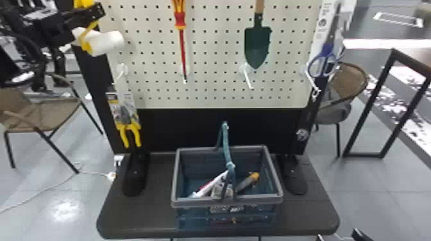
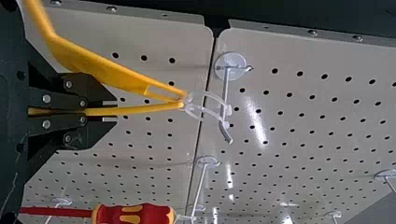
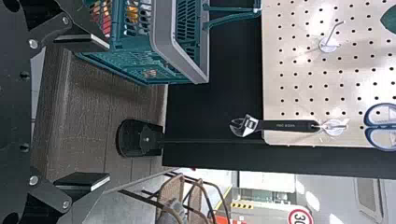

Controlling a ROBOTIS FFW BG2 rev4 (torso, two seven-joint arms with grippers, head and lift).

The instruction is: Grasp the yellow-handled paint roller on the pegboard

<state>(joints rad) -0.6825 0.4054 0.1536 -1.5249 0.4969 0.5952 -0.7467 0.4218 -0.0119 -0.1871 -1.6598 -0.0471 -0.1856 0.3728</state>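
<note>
At the pegboard's upper left in the head view, my left gripper (image 1: 96,14) is at the yellow handle of the paint roller (image 1: 107,41), whose white roll hangs below the fingers. In the left wrist view my left gripper (image 2: 109,112) is shut on the yellow handle (image 2: 135,109). Clear loops join the handle's end to a white hook (image 2: 225,93). My right gripper (image 1: 340,237) is at the bottom right edge of the head view. The right wrist view has my right gripper (image 3: 109,112) open, with nothing between its fingers.
A screwdriver (image 1: 180,19), trowel (image 1: 257,45), blue scissors (image 1: 324,62) and yellow-handled pliers (image 1: 130,134) hang about the pegboard (image 1: 211,93). A basket (image 1: 277,192) holding several items stands on the dark table (image 1: 141,218). An adjustable wrench (image 3: 289,126) hangs at the board's lower right.
</note>
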